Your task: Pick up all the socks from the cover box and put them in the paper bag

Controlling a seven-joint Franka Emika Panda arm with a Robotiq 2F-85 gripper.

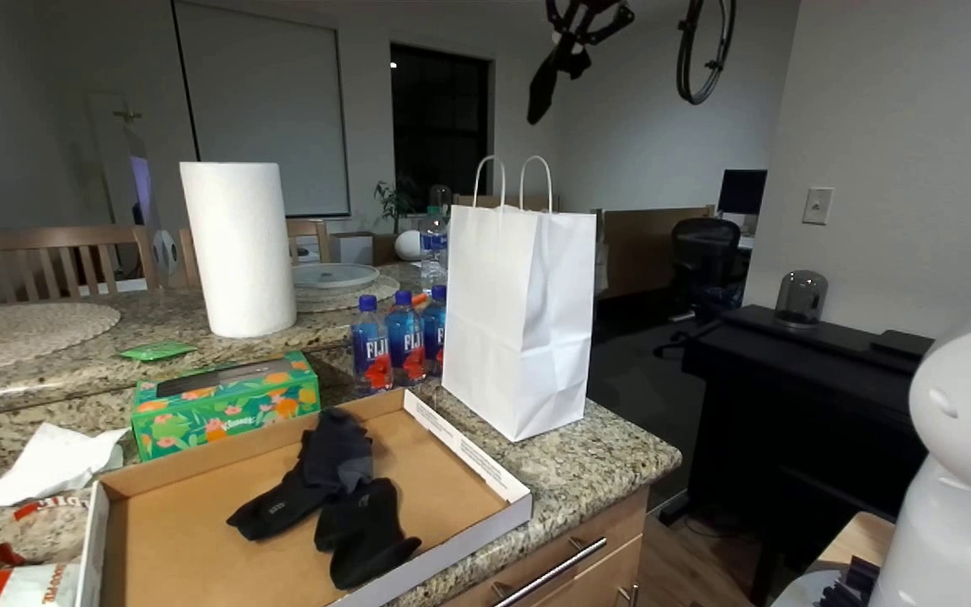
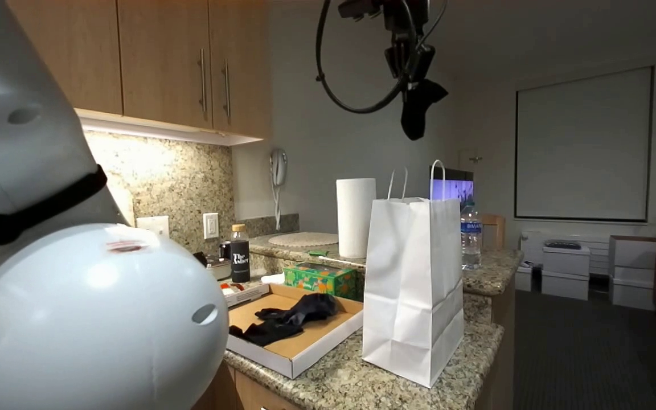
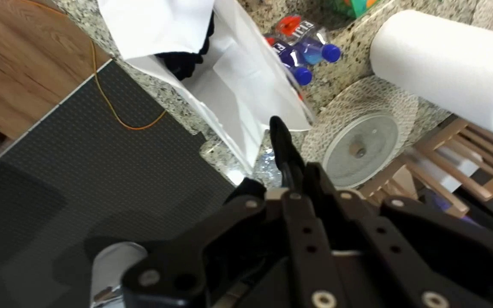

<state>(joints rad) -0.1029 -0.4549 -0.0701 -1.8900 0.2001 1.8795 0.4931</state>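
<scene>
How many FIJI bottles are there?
3 in an exterior view: end bottle nearest the tissue box, middle bottle, third bottle partly behind the paper bag. More may be hidden.

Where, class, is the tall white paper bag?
In both exterior views, the paper bag stands on the flat beige-speckled stone counter, right of the shallow brown cardboard tray.
</scene>
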